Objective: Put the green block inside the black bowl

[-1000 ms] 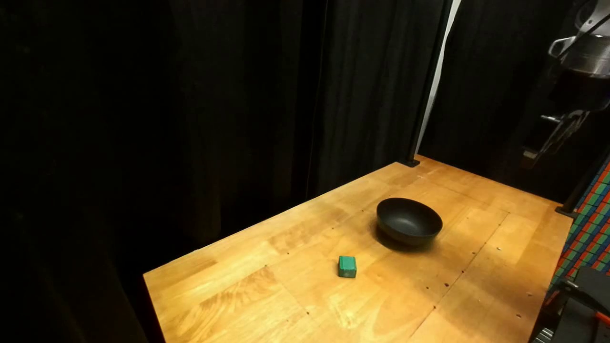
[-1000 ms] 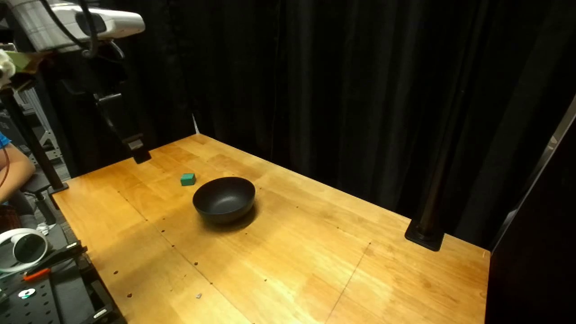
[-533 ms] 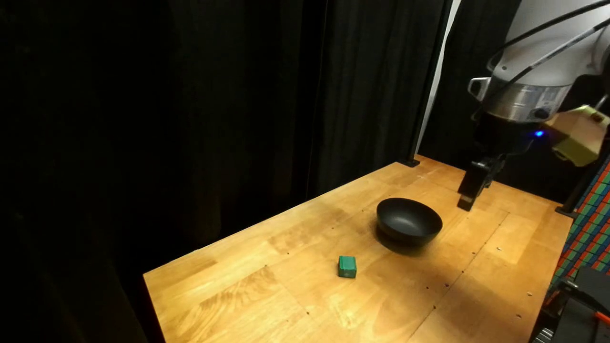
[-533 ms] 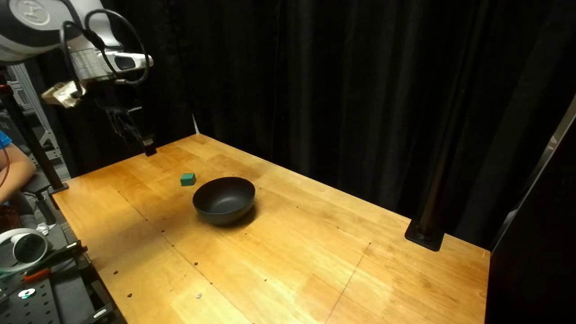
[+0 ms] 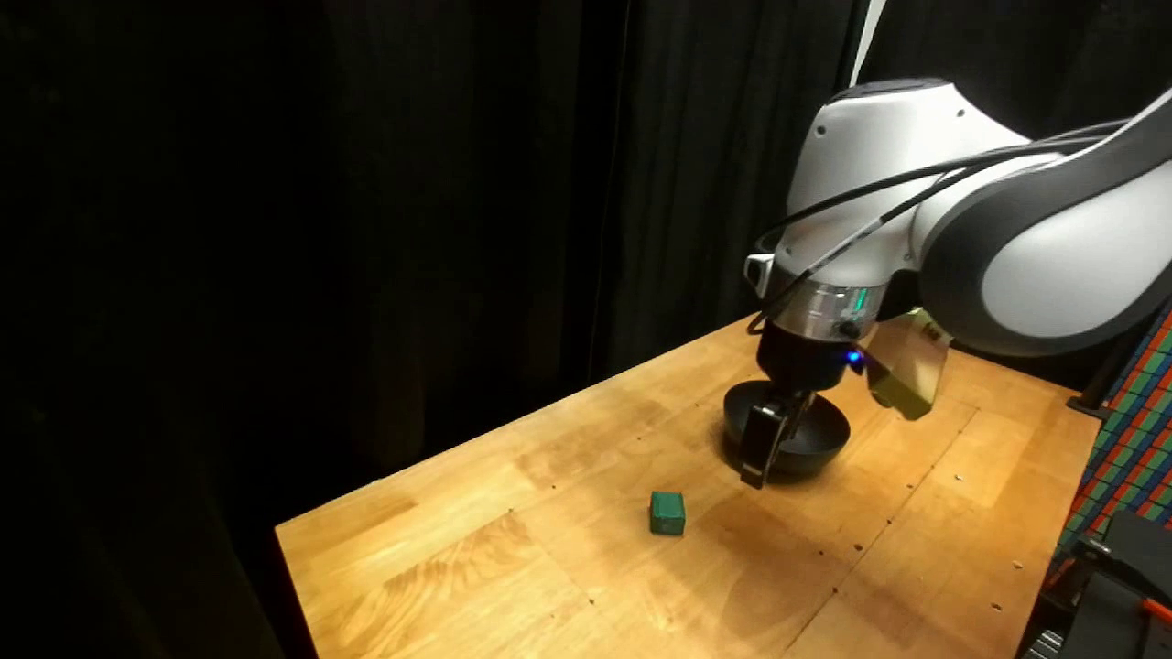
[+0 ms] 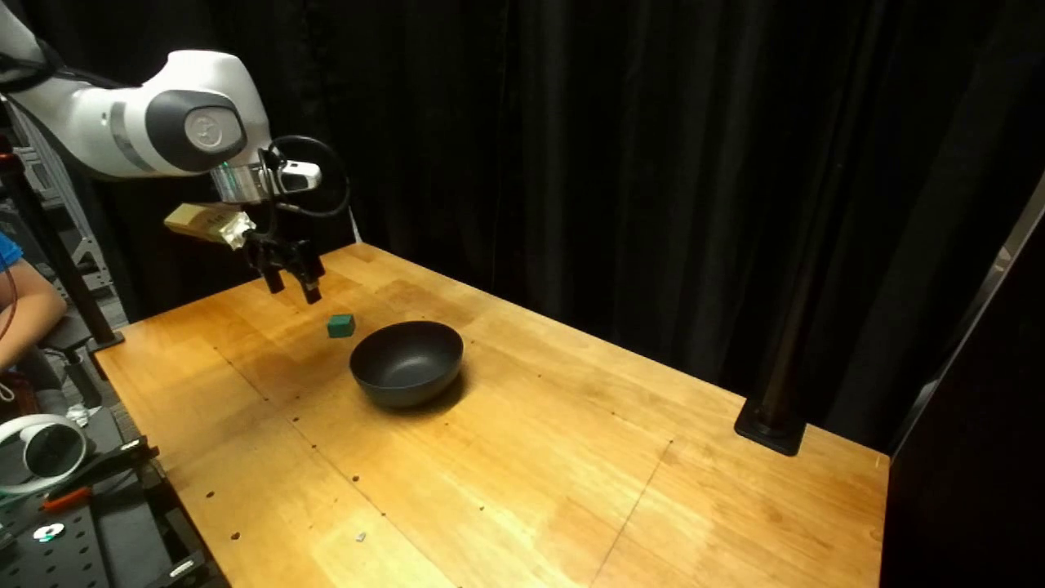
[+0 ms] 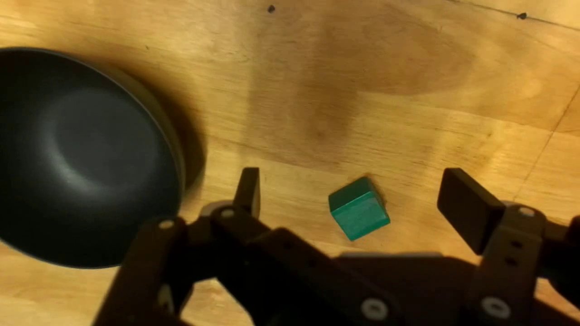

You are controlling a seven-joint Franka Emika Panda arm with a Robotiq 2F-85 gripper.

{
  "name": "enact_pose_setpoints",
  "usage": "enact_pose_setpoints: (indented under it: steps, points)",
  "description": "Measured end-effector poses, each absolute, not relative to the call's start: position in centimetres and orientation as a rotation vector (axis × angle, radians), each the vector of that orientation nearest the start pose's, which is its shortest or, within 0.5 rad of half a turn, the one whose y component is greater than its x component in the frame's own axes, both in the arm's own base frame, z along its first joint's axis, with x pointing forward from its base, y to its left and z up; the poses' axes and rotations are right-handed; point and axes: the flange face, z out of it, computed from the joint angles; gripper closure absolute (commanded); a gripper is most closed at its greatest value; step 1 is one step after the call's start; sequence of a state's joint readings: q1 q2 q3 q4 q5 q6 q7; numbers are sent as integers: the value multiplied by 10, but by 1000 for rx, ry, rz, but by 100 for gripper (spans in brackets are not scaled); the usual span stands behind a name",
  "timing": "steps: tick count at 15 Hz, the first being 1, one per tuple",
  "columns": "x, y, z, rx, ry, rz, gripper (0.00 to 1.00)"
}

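The green block point(image 5: 667, 513) is a small cube lying on the wooden table; it also shows in an exterior view point(image 6: 341, 326) and in the wrist view point(image 7: 360, 215). The black bowl point(image 6: 406, 367) stands upright beside it, its inside bare in the wrist view point(image 7: 99, 140). In an exterior view the bowl point(image 5: 824, 439) is partly hidden behind my gripper point(image 5: 774, 453). My gripper point(image 6: 294, 291) is open and empty above the table. In the wrist view the block appears between the spread fingers point(image 7: 249, 190), below them and untouched, turned at an angle to them.
The wooden table point(image 6: 571, 457) has black curtains point(image 6: 612, 163) behind it. A black pole foot point(image 6: 770, 425) stands on its far edge. A cart with tools point(image 6: 106, 523) stands against a table side, and a person's arm point(image 6: 28, 306) shows beyond it.
My arm has swung in over the table and come down, bringing the open gripper near the block and bowl. The block and bowl have not moved.
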State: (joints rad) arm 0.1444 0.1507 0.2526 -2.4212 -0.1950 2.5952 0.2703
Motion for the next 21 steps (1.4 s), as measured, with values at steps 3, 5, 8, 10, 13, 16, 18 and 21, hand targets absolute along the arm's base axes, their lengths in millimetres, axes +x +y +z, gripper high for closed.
enact_pose_setpoints:
  steps: [3, 5, 8, 10, 13, 16, 18, 21]
  points:
    - [476, 220, 219, -3137, -513, -65, 0]
    - [488, 232, 198, -3127, -532, -58, 0]
    - [503, 245, 176, -3126, -546, -55, 0]
    - [511, 251, 164, -3127, -552, -51, 0]
    - [520, 256, 153, -3131, -555, -50, 21]
    - [529, 254, 146, -3145, -549, -57, 42]
    - [533, 250, 143, -3157, -540, -56, 58]
    - [537, 238, 139, -3186, -507, -34, 79]
